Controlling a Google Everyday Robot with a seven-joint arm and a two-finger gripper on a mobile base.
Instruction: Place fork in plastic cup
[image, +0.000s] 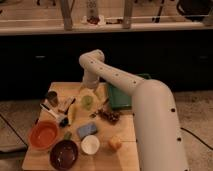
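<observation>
The plastic cup (87, 102), small and translucent light green, stands upright near the middle of the wooden table (125, 132). My gripper (87, 90) hangs from the white arm (115, 75) directly above the cup, close to its rim. A thin dark utensil that looks like the fork (103, 104) lies slanted on the table just right of the cup. I cannot tell whether the gripper holds anything.
A grey metal can (51, 97) and a white-and-black handled tool (52, 112) lie left of the cup. An orange bowl (44, 135), a dark bowl (64, 154), a white cup (90, 144), a blue sponge (87, 130) and an orange fruit (115, 143) fill the front. A green tray (119, 96) sits to the right.
</observation>
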